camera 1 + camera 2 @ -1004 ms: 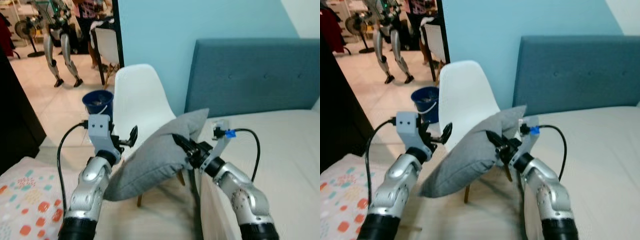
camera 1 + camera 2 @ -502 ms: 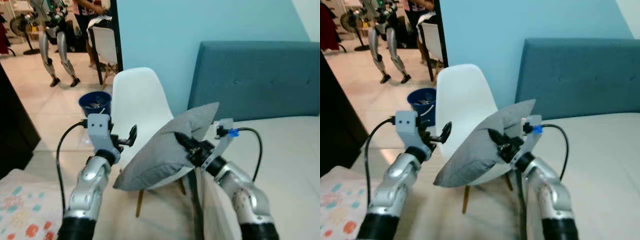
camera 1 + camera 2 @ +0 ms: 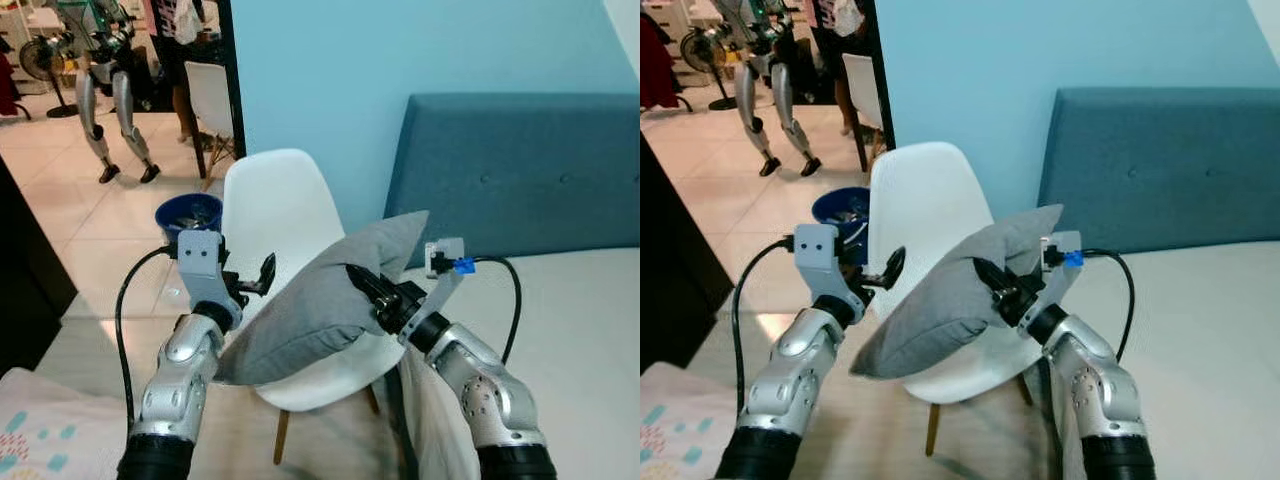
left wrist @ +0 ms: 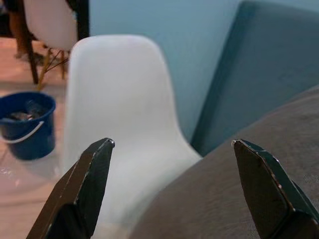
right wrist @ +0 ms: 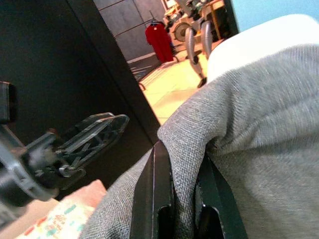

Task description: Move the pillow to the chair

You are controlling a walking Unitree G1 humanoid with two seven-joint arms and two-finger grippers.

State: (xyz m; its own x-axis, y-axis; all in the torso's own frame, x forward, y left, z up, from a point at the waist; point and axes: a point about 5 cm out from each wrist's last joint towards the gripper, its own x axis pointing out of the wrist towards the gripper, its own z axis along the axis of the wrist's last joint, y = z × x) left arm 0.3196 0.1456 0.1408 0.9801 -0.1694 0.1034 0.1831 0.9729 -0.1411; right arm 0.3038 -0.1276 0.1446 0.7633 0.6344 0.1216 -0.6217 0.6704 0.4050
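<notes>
Here, the right gripper (image 3: 362, 284) was pinched shut on a fold of the grey woven pillow (image 3: 320, 305), which hid part of the smooth white chair's (image 3: 272, 205) seat below; the left gripper (image 3: 255, 281) was spread wide beside it.

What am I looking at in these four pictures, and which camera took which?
A humanoid robot with two silver arms is carrying a grey pillow toward a white chair beside a bed with a blue headboard. Two pictures come from its head, looking down; two from cameras on its wrists. The right end effector is pinched shut on the pillow's edge, which the right wrist view shows up close. The left end effector is open beside the pillow. A blue bucket stands behind the chair.
</notes>
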